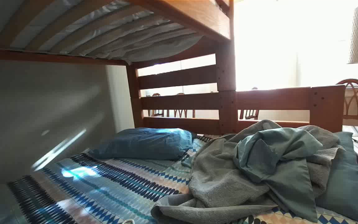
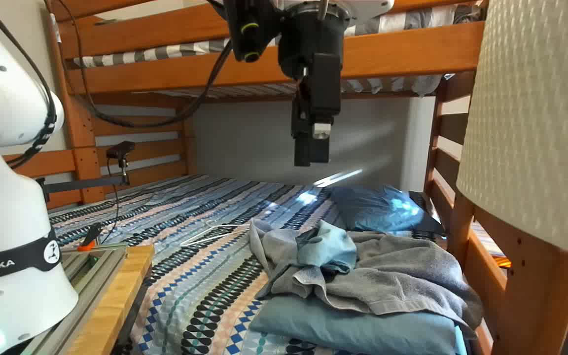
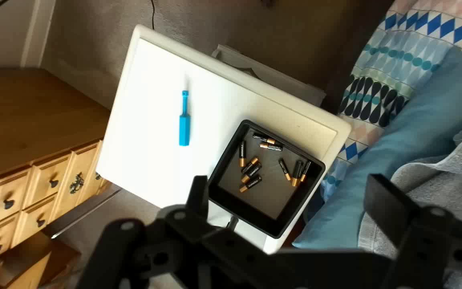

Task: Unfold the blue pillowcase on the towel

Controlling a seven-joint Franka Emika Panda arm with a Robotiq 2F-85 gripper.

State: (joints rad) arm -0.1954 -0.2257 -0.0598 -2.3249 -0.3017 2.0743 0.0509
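Evidently empty, hand (image 3: 288, 200) hangs near, spread wide, touching nothing. Farther, blue pillowcase (image 2: 331, 250) bunched atop grey towel (image 2: 402, 271): probably light, limp, smooth enough to slip; best pinched at topmost fold without catching towel. Patterned sheet (image 2: 205, 291) underneath likely soft, yielding. Far right, plump pillow (image 2: 368, 209), sunlit; far wall (image 2: 249, 143) pale, streaked with light.

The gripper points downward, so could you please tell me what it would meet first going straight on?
Probably the black tray of batteries on the white table: the wrist view shows it ahead of the open gripper, though depth is unclear.
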